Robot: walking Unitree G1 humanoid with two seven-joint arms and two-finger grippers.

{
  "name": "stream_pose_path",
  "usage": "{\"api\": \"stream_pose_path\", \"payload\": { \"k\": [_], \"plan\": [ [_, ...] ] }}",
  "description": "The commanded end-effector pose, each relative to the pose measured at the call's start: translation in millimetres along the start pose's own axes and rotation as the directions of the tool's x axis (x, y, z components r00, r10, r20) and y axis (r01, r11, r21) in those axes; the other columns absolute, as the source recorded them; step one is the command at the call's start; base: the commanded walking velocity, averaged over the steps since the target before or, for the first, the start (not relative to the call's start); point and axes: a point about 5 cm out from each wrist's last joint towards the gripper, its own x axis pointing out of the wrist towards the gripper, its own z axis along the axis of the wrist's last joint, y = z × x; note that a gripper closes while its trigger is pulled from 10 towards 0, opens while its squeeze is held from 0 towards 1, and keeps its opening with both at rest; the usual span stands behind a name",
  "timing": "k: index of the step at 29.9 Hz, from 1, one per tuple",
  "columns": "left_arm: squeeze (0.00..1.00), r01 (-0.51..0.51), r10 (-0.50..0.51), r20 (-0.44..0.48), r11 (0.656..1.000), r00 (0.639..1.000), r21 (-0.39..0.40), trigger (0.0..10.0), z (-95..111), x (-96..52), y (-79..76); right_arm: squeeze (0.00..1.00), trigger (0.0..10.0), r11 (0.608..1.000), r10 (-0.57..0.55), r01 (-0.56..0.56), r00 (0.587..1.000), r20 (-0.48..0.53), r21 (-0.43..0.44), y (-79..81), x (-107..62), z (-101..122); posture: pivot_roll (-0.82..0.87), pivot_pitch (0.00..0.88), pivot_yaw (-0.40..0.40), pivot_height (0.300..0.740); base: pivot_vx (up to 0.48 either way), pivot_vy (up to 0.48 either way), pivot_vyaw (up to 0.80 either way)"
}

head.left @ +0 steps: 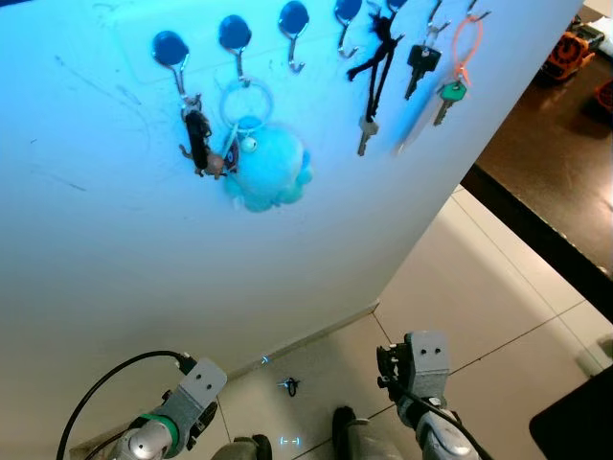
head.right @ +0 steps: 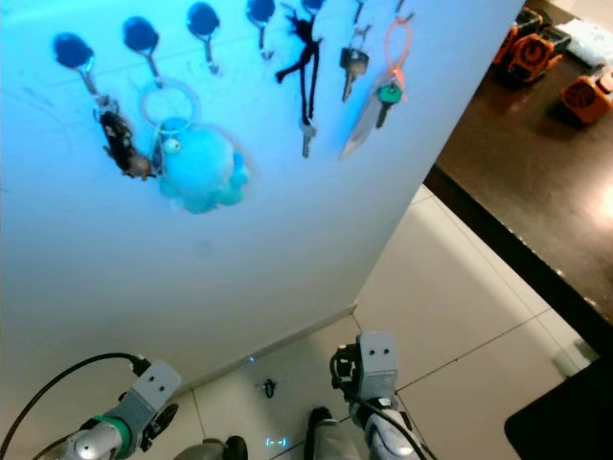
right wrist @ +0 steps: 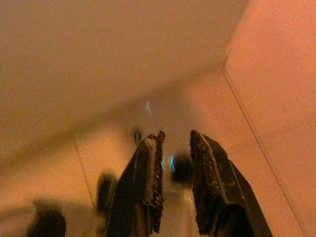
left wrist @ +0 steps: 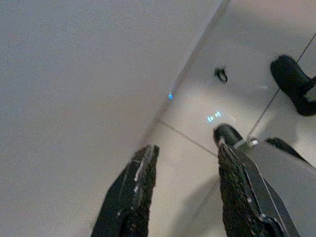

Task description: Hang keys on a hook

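— Where are the keys [head.left: 290, 386] it's meant to hang?
— On the floor [head.left: 498, 287], I think. There's a small dark thing with a loop lying on the tile just out from the foot of the wall [head.left: 115, 240], between the robot's two arms. It's too small to be sure it's a key bunch.
— And the hooks?
— High up that same wall, a row of blue-capped ones. Two free hooks sit right of the fluffy blue keyring toy [head.left: 266, 165]; further right hang a key on a black cord [head.left: 374, 77] and one on an orange loop [head.left: 458, 62].
— Are the arms doing anything?
— Both hang low by the wall. The left end effector [left wrist: 185, 163] has its fingers spread wide and empty; the right end effector [right wrist: 175, 148] has a narrower gap, also empty.
— How would that bunch handle?
— Light, I'd guess, but floppy: hard metal that slides on smooth tile. I'd pinch the ring itself, so the loop stays free for the hook.
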Motion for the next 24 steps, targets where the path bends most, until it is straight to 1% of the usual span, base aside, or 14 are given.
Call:
{"api": "stream_pose_path", "payload": {
  "k": [1,2,3,4,5,7,13,15,17,19,24],
  "plan": [
    [0.00,0.003,-0.004,-0.070,1.000,0.998,-0.028,10.0,-18.4,-6.1,-4.8,0.00,10.0,0.999,-0.026,0.029,0.995,-0.099,0.032,-2.8,-8.8,-25.0,-0.09,0.162,0.064,0.740,0.000,0.000,0.00],
    [0.00,-0.015,0.010,-0.093,0.998,0.996,-0.055,10.0,-22.3,-7.1,-4.3,0.00,10.0,0.997,-0.070,0.072,0.980,-0.186,0.003,-9.1,-14.5,-41.4,-0.09,0.160,0.059,0.740,0.000,0.000,0.00],
    [0.00,-0.032,0.023,-0.114,0.997,0.993,-0.076,10.0,-26.0,-8.2,-4.2,0.00,10.0,0.994,-0.104,0.098,0.966,-0.238,-0.036,-14.2,-19.6,-52.3,-0.08,0.159,0.053,0.740,0.000,0.000,0.00],
    [0.00,-0.032,0.023,-0.114,0.997,0.993,-0.076,10.0,-26.0,-8.2,-4.2,0.00,10.0,0.994,-0.104,0.098,0.966,-0.238,-0.036,-14.2,-19.6,-52.3,-0.08,0.159,0.053,0.740,0.000,0.000,0.00],
    [0.00,-0.048,0.035,-0.136,0.995,0.990,-0.087,10.0,-30.1,-9.5,-4.4,0.00,10.0,0.993,-0.113,0.100,0.963,-0.246,-0.065,-16.7,-21.6,-55.9,-0.08,0.156,0.047,0.740,0.000,0.000,0.00],
    [0.00,-0.059,0.044,-0.154,0.994,0.987,-0.094,10.0,-33.7,-10.8,-4.9,0.00,10.0,0.993,-0.107,0.091,0.967,-0.232,-0.078,-17.0,-21.0,-54.7,-0.08,0.154,0.041,0.740,0.000,0.000,0.00],
    [0.00,-0.061,0.040,-0.180,0.992,0.983,-0.114,10.0,-38.7,-12.4,-7.1,0.00,10.0,0.995,-0.077,0.061,0.976,-0.202,-0.080,-14.2,-16.8,-49.2,-0.08,0.150,0.035,0.740,0.000,0.000,0.00],
    [0.00,-0.029,0.007,-0.190,0.993,0.982,-0.113,10.0,-39.2,-11.8,-10.6,0.00,10.0,0.997,-0.044,0.030,0.980,-0.195,-0.074,-8.4,-13.0,-46.1,-0.08,0.144,0.033,0.740,0.000,0.000,0.00],
    [0.00,-0.029,0.007,-0.190,0.993,0.982,-0.113,10.0,-39.2,-11.8,-10.6,0.00,10.0,0.997,-0.044,0.030,0.980,-0.195,-0.074,-8.4,-13.0,-46.1,-0.08,0.144,0.033,0.740,0.000,0.000,0.00],
    [0.00,-0.005,-0.011,-0.199,0.997,0.980,-0.080,10.0,-38.3,-10.6,-14.1,0.00,10.0,0.995,0.007,-0.026,0.981,-0.194,-0.097,1.7,-9.8,-44.5,-0.08,0.139,0.029,0.740,0.000,0.000,0.00],
    [0.00,-0.007,-0.008,-0.204,0.997,0.979,-0.073,10.0,-38.2,-10.1,-16.2,0.00,10.0,0.991,0.039,-0.063,0.981,-0.190,-0.120,8.7,-8.1,-43.5,-0.08,0.134,0.020,0.740,0.000,0.000,0.00]
  ]
}}
